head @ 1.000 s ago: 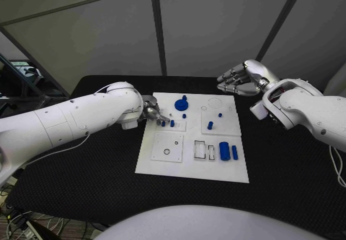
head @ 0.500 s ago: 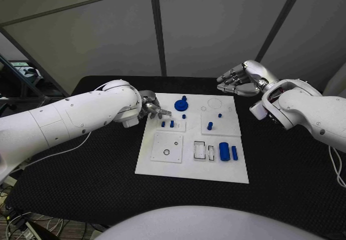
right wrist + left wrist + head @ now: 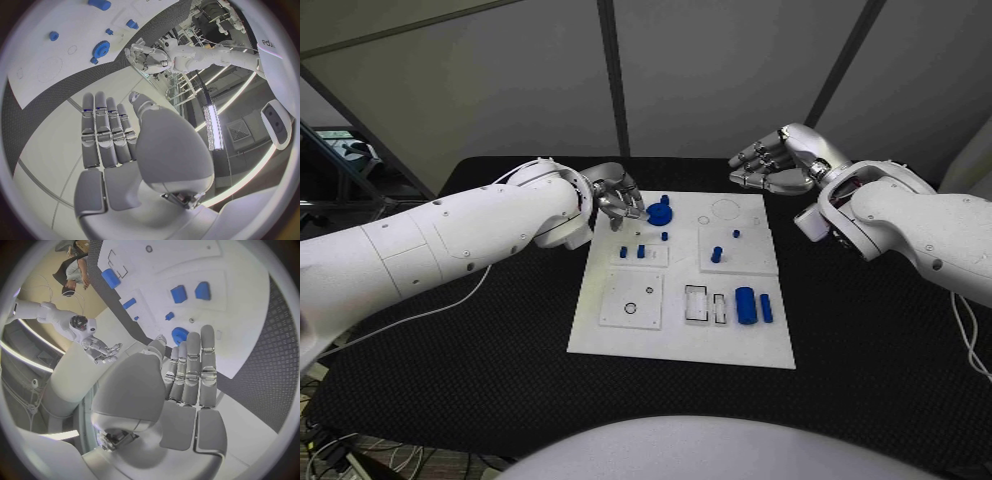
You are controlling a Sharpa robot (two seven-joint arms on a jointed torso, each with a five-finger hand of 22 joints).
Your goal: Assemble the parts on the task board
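Over the last second the left robot hand [image 3: 616, 203] has moved away from the two small blue pegs [image 3: 633, 251] near the left edge of the white task board [image 3: 682, 345] and swung back toward the board's far corner, beside the blue round disc part [image 3: 658, 212]; its fingers lie straight together and hold nothing. The right robot hand [image 3: 776, 160] has stayed part open, its fingers nearly straight, and empty beyond the board's far edge, above the black surface [image 3: 877, 340]. The left hand is probably lining up for the disc next.

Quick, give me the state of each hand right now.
Left hand: open, fingers straight, holding nothing, above the task board.
Right hand: open, fingers straight, holding nothing.
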